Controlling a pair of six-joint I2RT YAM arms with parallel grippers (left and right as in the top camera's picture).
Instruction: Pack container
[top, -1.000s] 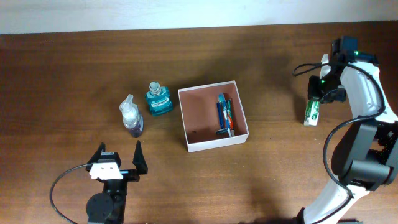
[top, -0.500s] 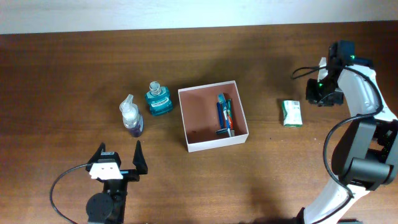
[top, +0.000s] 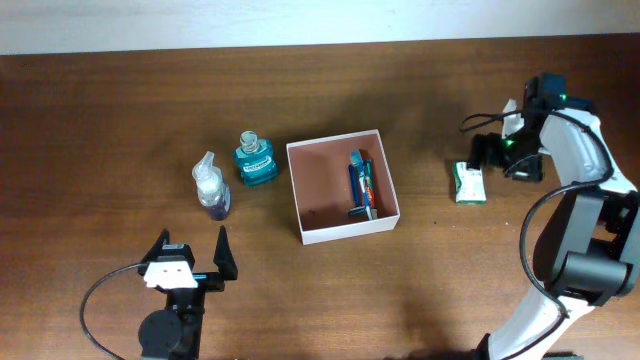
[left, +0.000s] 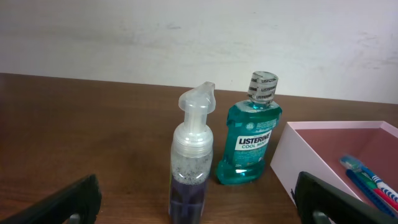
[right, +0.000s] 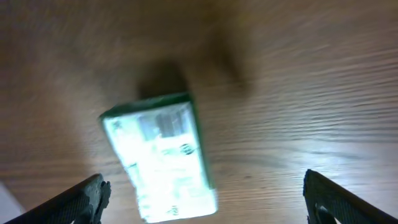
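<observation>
Right fingers (right: 84, 202) wide apart, empty; packet (right: 161, 162) flat just ahead of their gap, long axis across their closing line. Left fingers (left: 68, 202) open, farther off.

Right arm (top: 588, 150), at four o'clock overhead: white shells, black joints, a small green light, thin black cable looping off it. Left arm (top: 165, 330), at seven o'clock: black, white block behind two dark tapered fingers (top: 226, 258)

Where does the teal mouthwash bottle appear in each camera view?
Overhead: left of centre, teal mouthwash bottle just left of the container.
Left wrist: right of centre, container on its right.
Right wrist: not in it.
Shared landmark: the container's white wall.
</observation>
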